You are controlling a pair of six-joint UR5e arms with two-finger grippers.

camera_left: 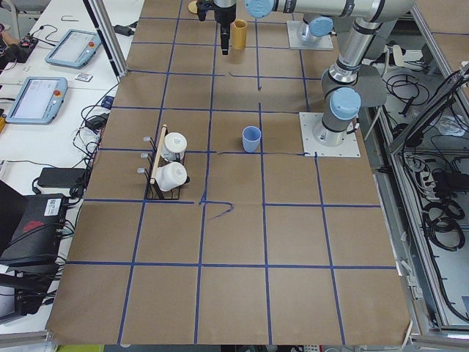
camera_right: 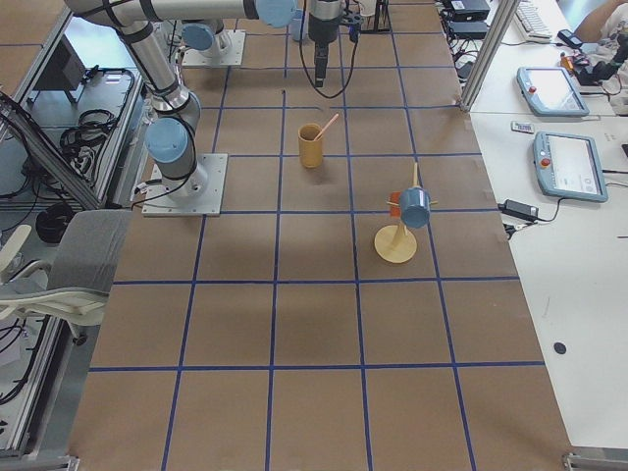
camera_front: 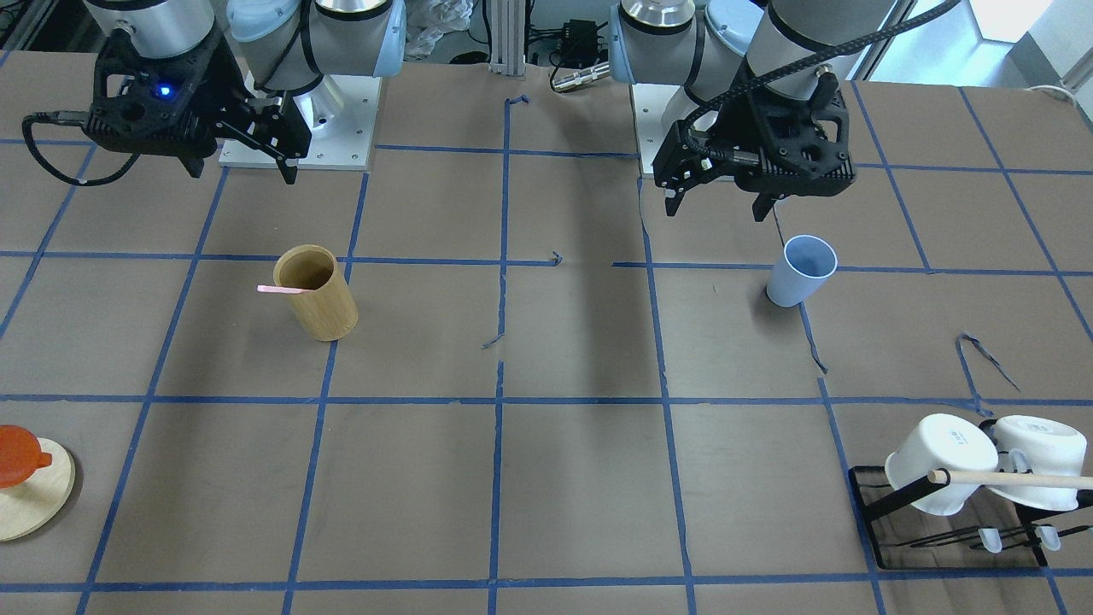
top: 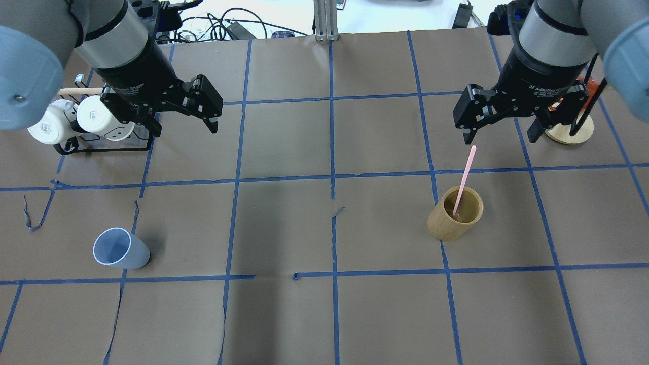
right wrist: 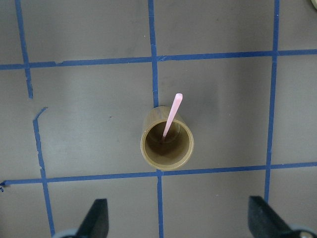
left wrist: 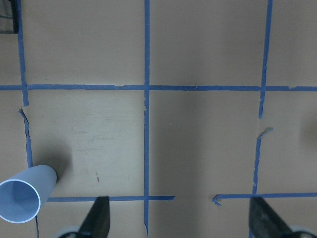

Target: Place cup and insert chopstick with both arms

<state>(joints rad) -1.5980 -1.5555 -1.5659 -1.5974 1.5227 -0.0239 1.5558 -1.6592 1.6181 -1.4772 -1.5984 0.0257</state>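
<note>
The light blue cup [camera_front: 801,269] stands upright on the table at my left [top: 120,248] and shows at the lower left of the left wrist view [left wrist: 22,198]. The pale pink chopstick [top: 465,175] leans inside a tan bamboo cylinder [top: 455,220] at my right, its top sticking out [right wrist: 173,114]. My left gripper [top: 185,129] is open and empty, high above the table, apart from the cup. My right gripper [top: 499,138] is open and empty, high above the chopstick's top end.
A black rack [top: 101,144] with two white mugs [camera_front: 939,465] and a wooden rod [camera_front: 1016,480] stands at the far left. A round wooden stand [top: 570,133] with an orange cup [camera_front: 17,453] stands at the far right. Blue tape lines grid the brown table.
</note>
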